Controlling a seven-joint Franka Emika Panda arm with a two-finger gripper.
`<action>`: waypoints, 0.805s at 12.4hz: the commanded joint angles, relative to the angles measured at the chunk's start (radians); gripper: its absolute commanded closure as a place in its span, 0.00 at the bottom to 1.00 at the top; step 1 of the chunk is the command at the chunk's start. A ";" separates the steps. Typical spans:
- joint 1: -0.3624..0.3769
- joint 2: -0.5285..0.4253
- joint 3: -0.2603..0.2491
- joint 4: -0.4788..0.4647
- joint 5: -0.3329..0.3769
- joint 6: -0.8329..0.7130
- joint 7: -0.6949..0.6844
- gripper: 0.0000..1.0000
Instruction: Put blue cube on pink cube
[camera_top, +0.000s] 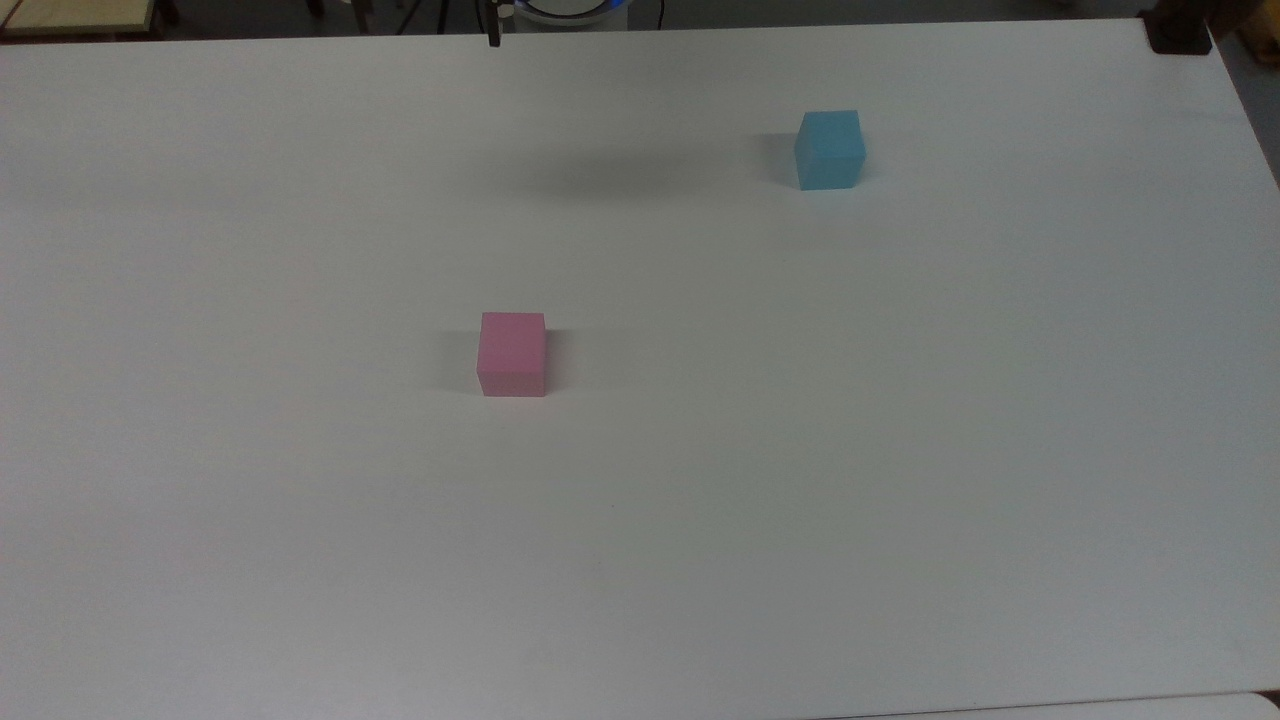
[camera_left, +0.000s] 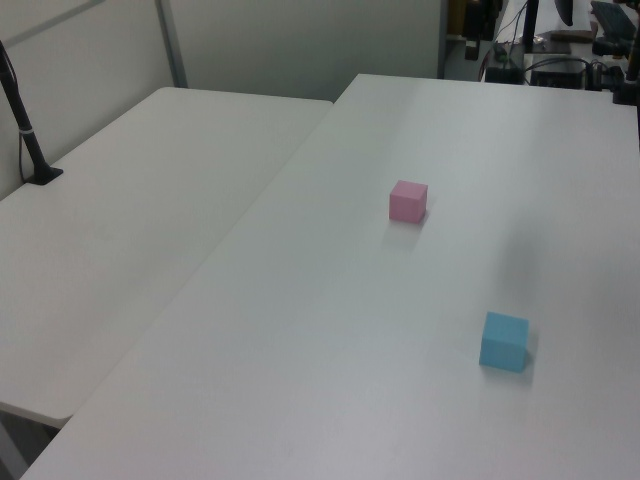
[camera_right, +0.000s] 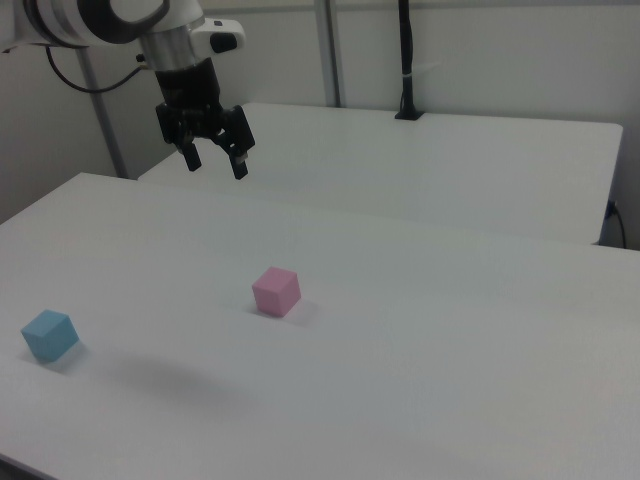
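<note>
The blue cube (camera_top: 829, 149) rests on the white table (camera_top: 900, 450) toward the top view's upper right; it also appears as the blue cube (camera_left: 503, 341) and the blue cube (camera_right: 49, 334). The pink cube (camera_top: 512, 353) sits near the table's middle, apart from it, seen too as the pink cube (camera_left: 408, 201) and the pink cube (camera_right: 275, 290). In the right view my gripper (camera_right: 214, 163) hangs high above the table, open, nothing between its fingers. It is up and to the left of the pink cube there.
A second white table (camera_left: 120, 250) adjoins on the left view's left. A black post (camera_right: 405, 60) stands on the far table in the right view. Cables and equipment (camera_left: 560, 60) lie past the table's far end in the left view.
</note>
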 joint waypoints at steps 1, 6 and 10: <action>0.021 -0.015 -0.019 -0.020 0.021 0.022 0.006 0.00; 0.021 -0.015 -0.019 -0.020 0.021 0.021 0.016 0.00; 0.021 -0.014 -0.018 -0.022 0.021 0.022 0.016 0.00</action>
